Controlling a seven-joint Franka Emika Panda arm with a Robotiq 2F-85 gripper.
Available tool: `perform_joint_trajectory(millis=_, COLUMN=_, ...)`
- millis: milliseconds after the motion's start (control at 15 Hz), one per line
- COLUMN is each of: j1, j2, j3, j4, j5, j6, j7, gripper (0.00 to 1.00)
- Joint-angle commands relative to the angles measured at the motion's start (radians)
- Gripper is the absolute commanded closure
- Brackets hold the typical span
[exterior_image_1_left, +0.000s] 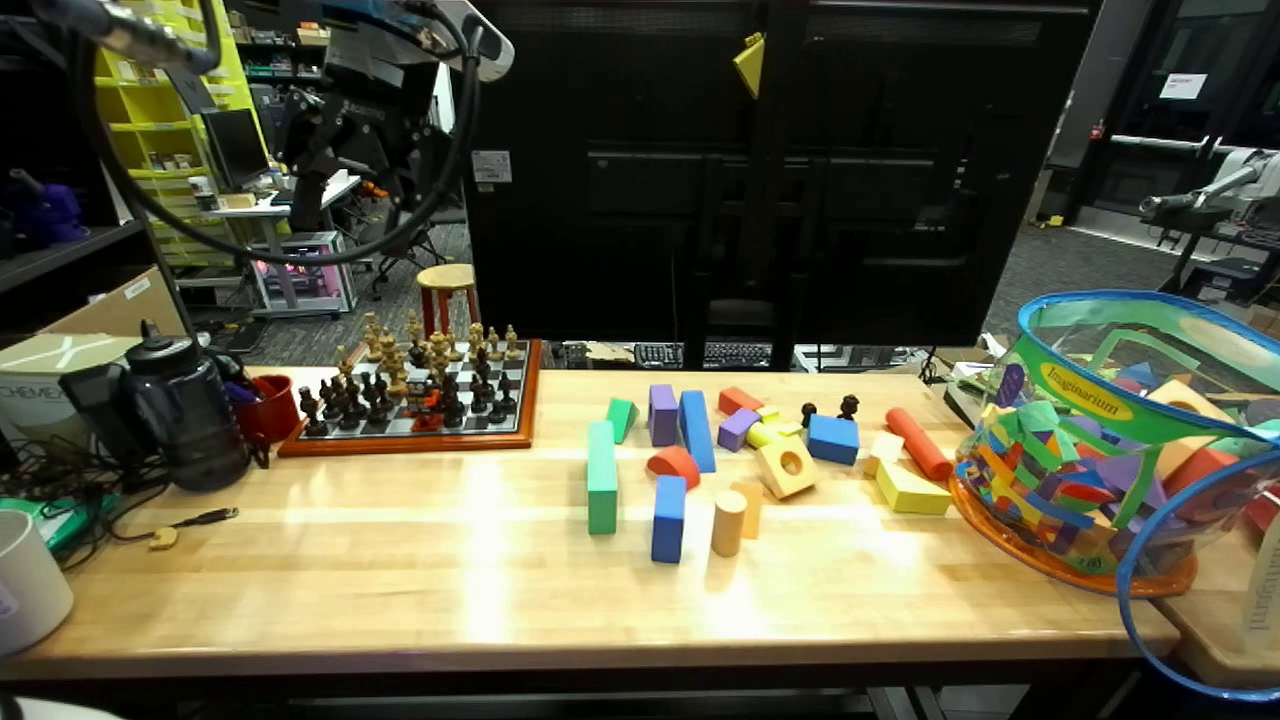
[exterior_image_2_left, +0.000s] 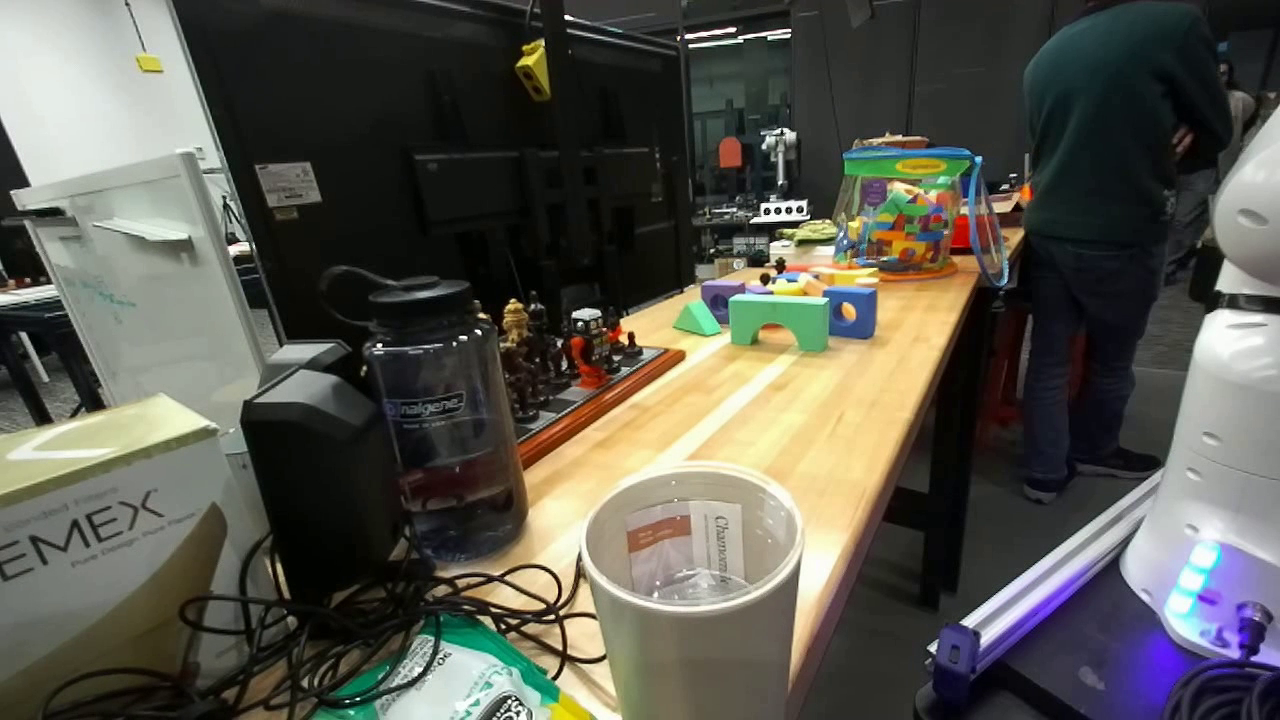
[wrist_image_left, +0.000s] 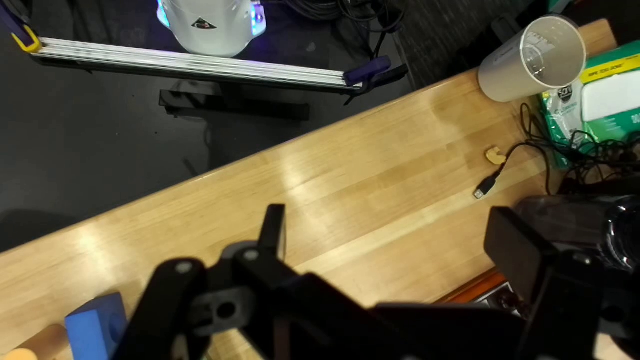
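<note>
While its fingers (wrist_image_left: 515, 247) stand wide apart with nothing pinched, the gripper (wrist_image_left: 390, 235) hangs above the table (wrist_image_left: 350, 190), touching none of the things on it. With the top of each view as 12 o'clock, the blue block (wrist_image_left: 92, 327) lies between 8 and 9 o'clock from the fingers in the wrist view, well outside their gap and cut off by the lower edge. At 4 o'clock is a corner of the board (wrist_image_left: 471, 290), partly hidden by the gripper; the bottle (wrist_image_left: 575, 220) is at 3 and the cup (wrist_image_left: 530, 60) at 1.

In an exterior view, the blue block stands on the table between 4 and 5 o'clock from the gripper, its narrow edge facing the camera. The cylinder (exterior_image_1_left: 728, 525) is near it at 3, and the green arch (exterior_image_1_left: 602, 480) near it at 10, long axis running toward 12. The board, bearing chess pieces (exterior_image_1_left: 395, 375), sits at 5 from the gripper and looks nearer than the blue block.

What is edge-on there turns broadside in an exterior view: the block's broad face (exterior_image_2_left: 866, 320), pierced by a round hole, and the curved cut-out beneath the green arch. The gripper is out of frame there; the arm's white base (exterior_image_2_left: 1205, 480) shows near 3 o'clock.
</note>
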Motion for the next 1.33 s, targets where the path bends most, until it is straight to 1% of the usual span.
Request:
perform_joint_trajectory(millis=0, j1=-0.015, j2=0.002, j3=0.011, j4=0.005, j5=0.002, j6=-0.004, j7=-0.003, gripper=0.0)
perform_joint_trajectory(millis=867, j1=-0.016, j2=0.015, j3=0.012, j4=0.005, j5=0.0, j6=0.003, j7=-0.007, gripper=0.0)
perform_joint_trajectory(millis=1000, j1=-0.022, j2=0.019, j3=0.005, j4=0.007, j5=-0.001, j6=0.005, j7=-0.005, gripper=0.0)
perform_joint_trajectory(millis=1267, j1=-0.057, j2=0.038, j3=-0.026, j4=0.024, j5=-0.015, j6=0.006, j7=-0.019, gripper=0.0)
